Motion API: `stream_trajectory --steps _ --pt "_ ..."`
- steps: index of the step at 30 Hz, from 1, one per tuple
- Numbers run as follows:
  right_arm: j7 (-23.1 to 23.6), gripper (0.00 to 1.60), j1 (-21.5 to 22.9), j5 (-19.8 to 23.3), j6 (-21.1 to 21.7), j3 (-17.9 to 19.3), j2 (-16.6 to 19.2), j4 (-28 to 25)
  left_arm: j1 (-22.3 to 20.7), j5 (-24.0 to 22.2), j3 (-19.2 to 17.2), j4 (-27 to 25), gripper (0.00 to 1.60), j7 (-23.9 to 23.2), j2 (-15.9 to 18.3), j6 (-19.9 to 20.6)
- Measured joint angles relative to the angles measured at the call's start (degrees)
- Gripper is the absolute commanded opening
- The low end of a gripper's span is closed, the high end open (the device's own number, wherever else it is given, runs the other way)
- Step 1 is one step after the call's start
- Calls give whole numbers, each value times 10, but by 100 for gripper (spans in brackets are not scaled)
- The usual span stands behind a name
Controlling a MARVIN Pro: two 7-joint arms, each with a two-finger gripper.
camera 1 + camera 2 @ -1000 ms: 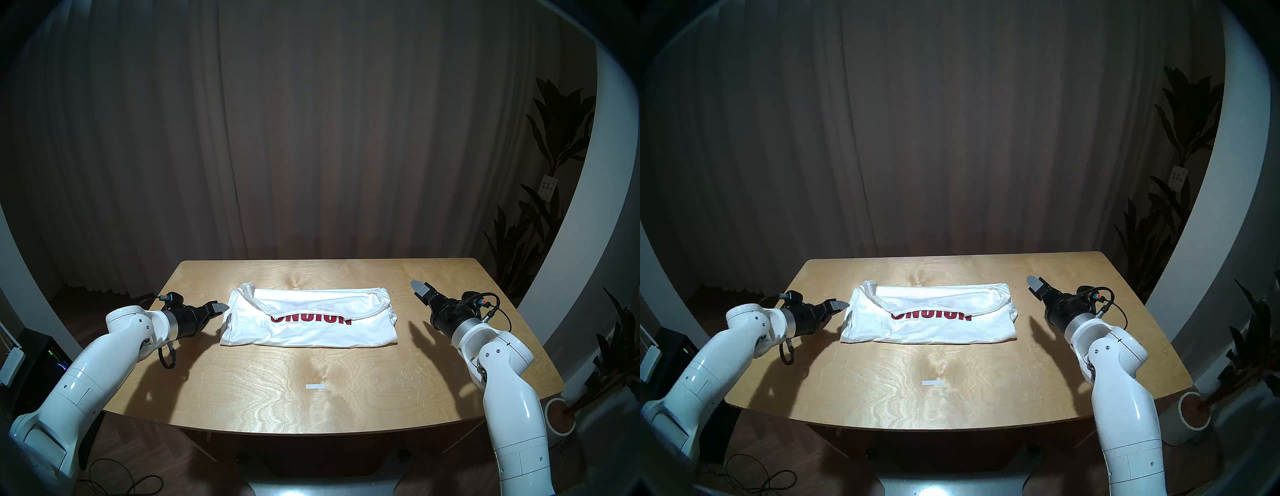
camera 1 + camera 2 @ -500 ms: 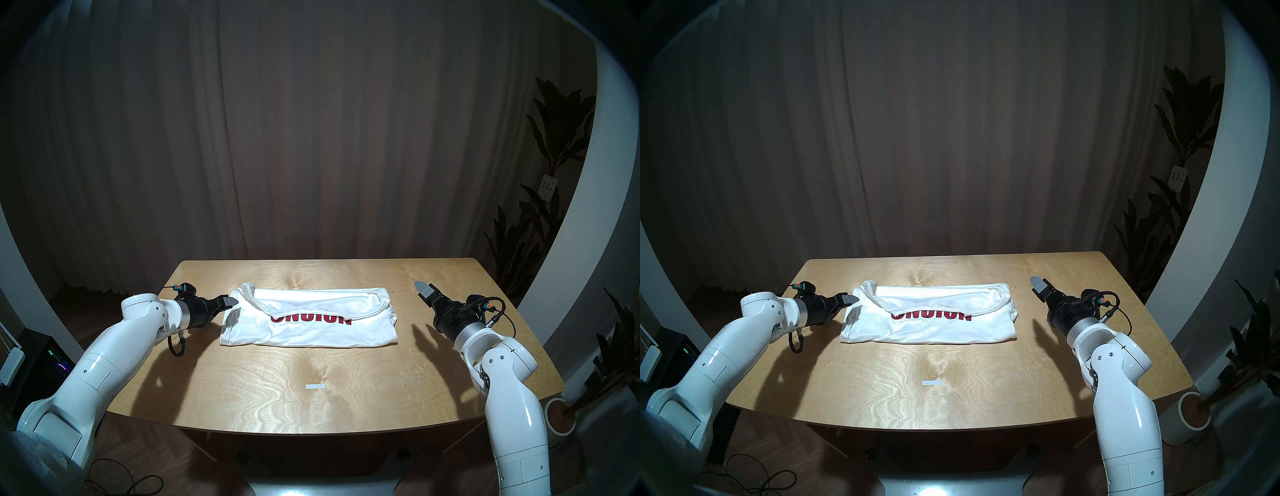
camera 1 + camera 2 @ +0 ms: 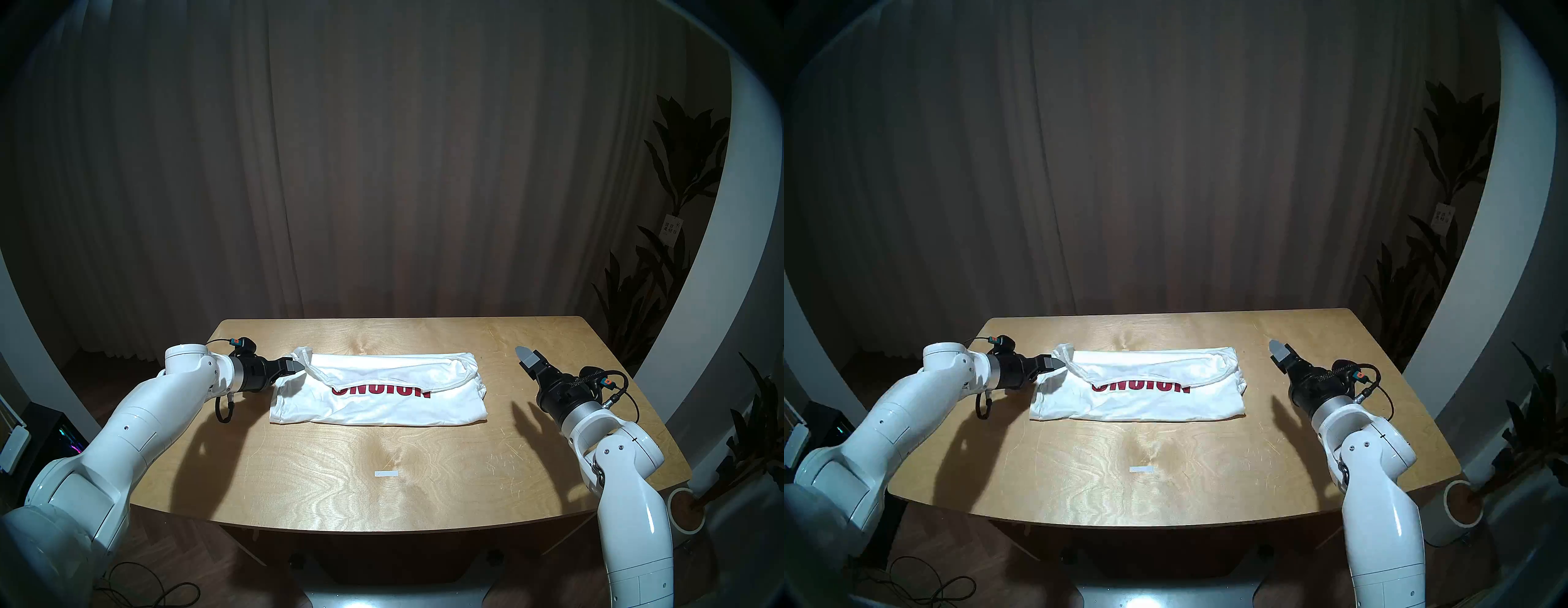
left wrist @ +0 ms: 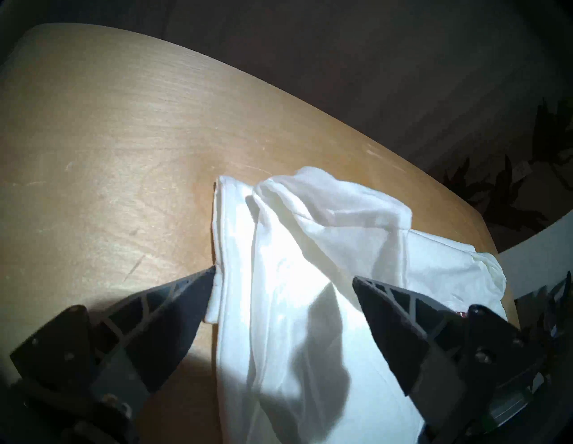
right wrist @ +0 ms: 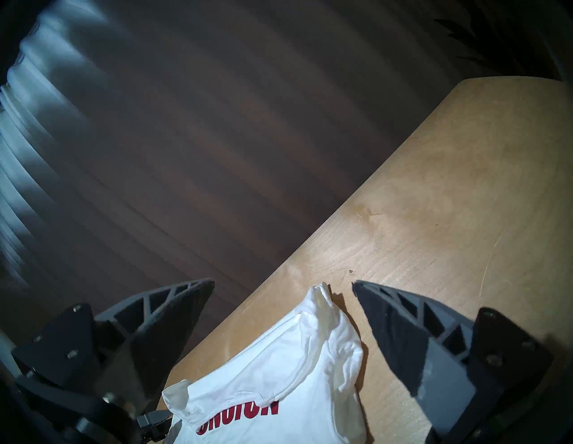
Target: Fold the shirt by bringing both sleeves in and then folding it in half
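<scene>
The left arm has been swung in toward the cloth since a second ago, while the right arm has barely been shifted, just pulled back a touch. The wooden table [image 3: 322, 479] is mostly bare, with the shirt [image 3: 377, 401] laid across its far half as a folded white band, dark red lettering partly tucked under a fold. The left gripper [image 4: 283, 276] is parked at the shirt's left end, fingers spread wide over the bunched fabric, nothing pinched; one fingertip [image 4: 204, 279] is seen right at the hem edge. The right gripper [image 3: 528, 358] is held well clear of the shirt's right end, fingers spread too. A small white strip [image 3: 386, 474] is stuck near the table's front.
</scene>
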Motion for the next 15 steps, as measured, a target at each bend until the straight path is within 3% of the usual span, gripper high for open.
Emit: stream_trajectory --steps 8,13,15 --pt "-4 160 -7 0 -3 3 -4 -6 -18 18 35 28 123 -78 0 0" --pt "-7 160 -7 -1 -3 3 -5 -8 -22 29 52 40 78 -117 0 -3" --pt "-8 160 -6 -2 -3 3 -5 -8 -23 33 57 48 68 -126 -1 -6"
